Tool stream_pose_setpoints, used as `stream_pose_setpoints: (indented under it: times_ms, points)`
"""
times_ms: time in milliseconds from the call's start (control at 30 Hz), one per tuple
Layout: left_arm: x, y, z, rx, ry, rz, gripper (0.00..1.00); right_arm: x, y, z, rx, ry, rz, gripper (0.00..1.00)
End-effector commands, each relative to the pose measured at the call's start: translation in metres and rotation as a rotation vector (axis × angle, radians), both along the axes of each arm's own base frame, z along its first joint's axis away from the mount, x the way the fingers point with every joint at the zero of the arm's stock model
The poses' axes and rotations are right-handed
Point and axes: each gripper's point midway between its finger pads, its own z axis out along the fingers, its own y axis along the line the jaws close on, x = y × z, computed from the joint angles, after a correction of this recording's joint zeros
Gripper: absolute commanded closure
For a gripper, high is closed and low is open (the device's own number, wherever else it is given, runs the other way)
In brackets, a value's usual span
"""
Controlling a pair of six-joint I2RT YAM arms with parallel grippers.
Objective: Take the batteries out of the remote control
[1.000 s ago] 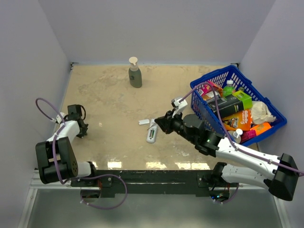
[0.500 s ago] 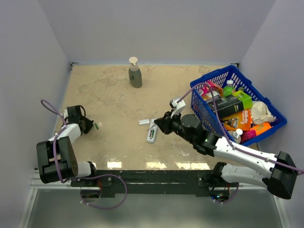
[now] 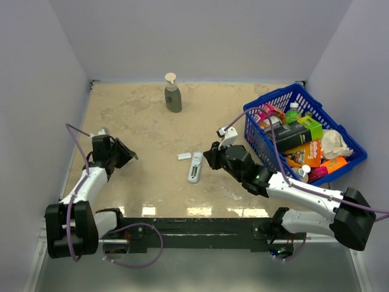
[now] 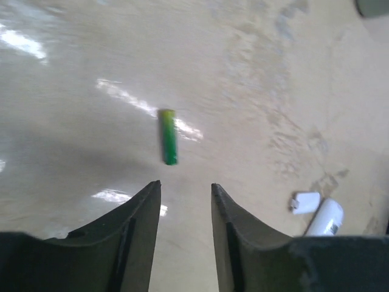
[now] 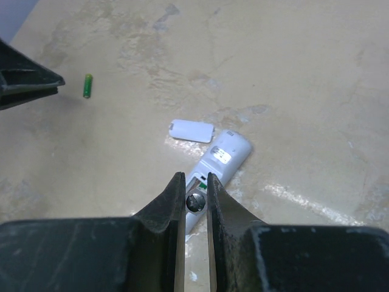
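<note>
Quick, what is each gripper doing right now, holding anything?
Left gripper: open, empty; a loose battery lies just ahead.
Right gripper: closed on a thin tool, seen end-on.

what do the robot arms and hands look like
The left arm and right arm have white links between chunky black joints, with a purple cable looping along each. The left hand and right hand are black, each with two dark tapered fingers.
</note>
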Motion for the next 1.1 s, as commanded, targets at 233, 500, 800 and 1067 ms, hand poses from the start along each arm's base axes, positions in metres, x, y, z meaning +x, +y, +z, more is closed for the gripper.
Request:
stream_pose_setpoints:
  times_ms: [233,500,800,1067]
  points:
    - [0.003,-0.136,0.035,-0.084,-0.158,-0.447,0.51,0.039,-0.024,-0.011,-0.068,0.000,-0.137,1.00]
    - [-0.014,-0.198,0.031,-0.179,-0.176,-0.607,0.50,0.051,-0.014,-0.017,-0.091,-0.018,-0.118,1.00]
    - [-0.033,-0.239,0.015,-0.236,-0.153,-0.704,0.50,0.040,0.001,-0.018,-0.050,-0.003,-0.023,1.00]
    - [-0.048,-0.272,-0.008,-0.208,-0.084,-0.791,0.51,0.023,0.010,-0.015,-0.001,0.036,0.061,1.00]
